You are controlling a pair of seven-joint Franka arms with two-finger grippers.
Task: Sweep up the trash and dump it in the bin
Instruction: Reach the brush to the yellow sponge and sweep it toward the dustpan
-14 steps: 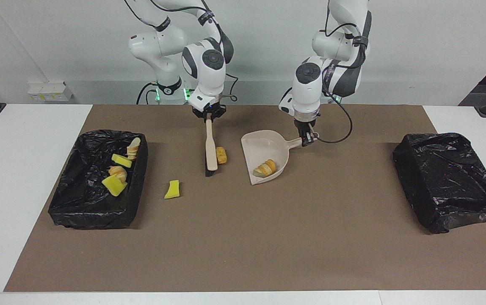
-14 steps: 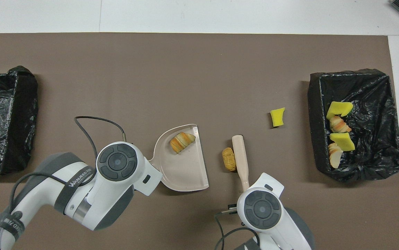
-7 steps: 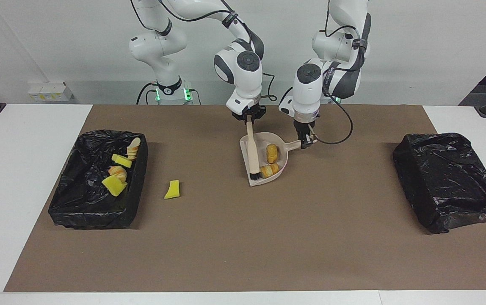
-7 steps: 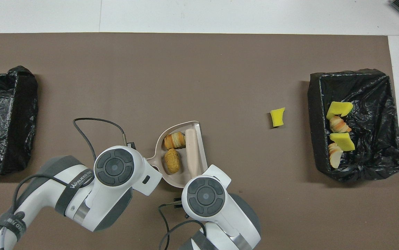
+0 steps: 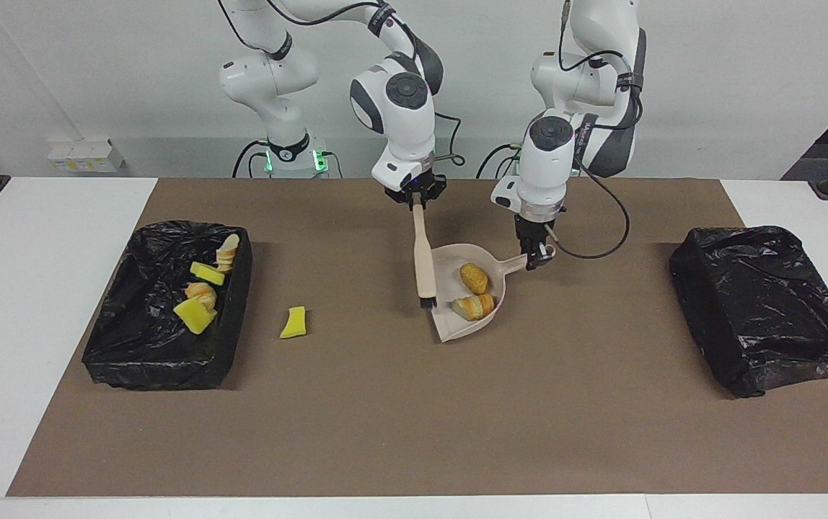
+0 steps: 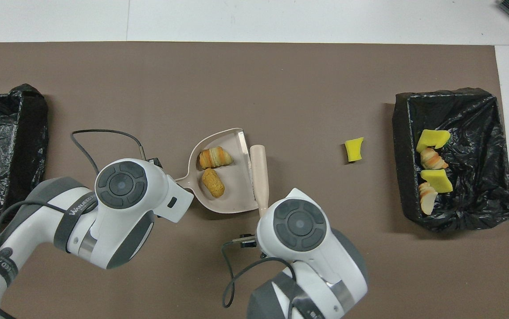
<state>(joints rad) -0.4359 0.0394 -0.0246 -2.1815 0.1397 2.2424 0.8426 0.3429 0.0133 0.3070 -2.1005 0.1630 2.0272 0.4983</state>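
A beige dustpan (image 5: 450, 264) (image 6: 236, 191) sits mid-mat with a golden nugget (image 5: 473, 277) (image 6: 213, 182) and a croissant piece (image 5: 477, 306) (image 6: 214, 157) in it. My left gripper (image 5: 534, 254) is shut on the pan's handle. My right gripper (image 5: 414, 200) is shut on the beige brush (image 5: 424, 252) (image 6: 259, 170), whose dark bristles stand at the pan's open lip. One yellow sponge chunk (image 5: 293, 322) (image 6: 354, 149) lies loose on the mat between the pan and the bin (image 5: 161, 371) (image 6: 399, 146). In the overhead view the wrists hide both grippers.
The black-lined bin at the right arm's end holds several sponge and bread pieces (image 5: 195, 315) (image 6: 434, 180). A second black-lined bin (image 5: 767, 303) (image 6: 1, 155) stands at the left arm's end. A brown mat (image 5: 414, 418) covers the white table.
The brush swept the nugget into the dustpan beside the croissant piece. Pan and brush then shifted away from the robots, and the brush drew back to the pan's lip.
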